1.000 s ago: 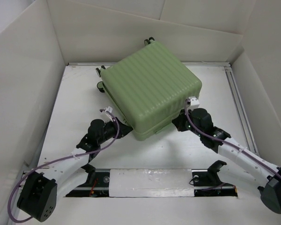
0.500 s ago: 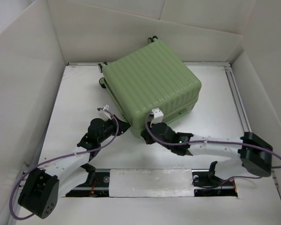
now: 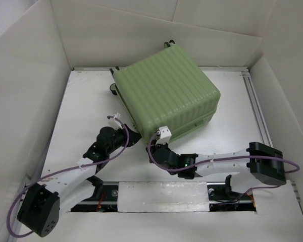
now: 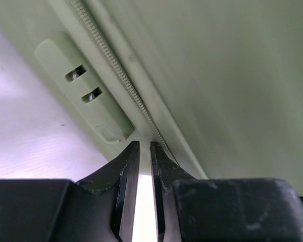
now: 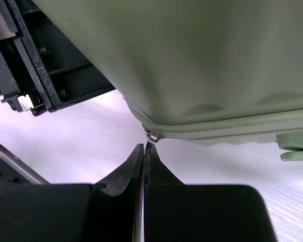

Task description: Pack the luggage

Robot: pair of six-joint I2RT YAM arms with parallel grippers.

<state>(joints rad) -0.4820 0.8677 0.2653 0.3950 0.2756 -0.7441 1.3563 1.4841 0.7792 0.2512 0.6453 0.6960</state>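
Note:
The pale green ribbed luggage (image 3: 166, 91) lies closed and flat on the white table, wheels (image 3: 112, 88) toward the back left. My right gripper (image 3: 152, 146) sits at its near corner, shut on the small metal zipper pull (image 5: 150, 136) where the zip line (image 5: 232, 133) ends. My left gripper (image 3: 134, 137) rests against the left side wall of the luggage (image 4: 232, 75), jaws nearly together with nothing between them, its tips beside the zip teeth (image 4: 121, 75) and a green moulded foot (image 4: 86, 91).
High white walls (image 3: 30, 101) box in the table on three sides. A metal rail (image 3: 257, 106) runs along the right edge. A white-wrapped bar (image 3: 161, 194) crosses the front between the arm bases. The left arm's black body (image 5: 50, 65) shows close by in the right wrist view.
My right arm swept from the luggage's right front side along its edge to the near corner. The luggage shifted slightly back and turned a little. The left arm barely moved.

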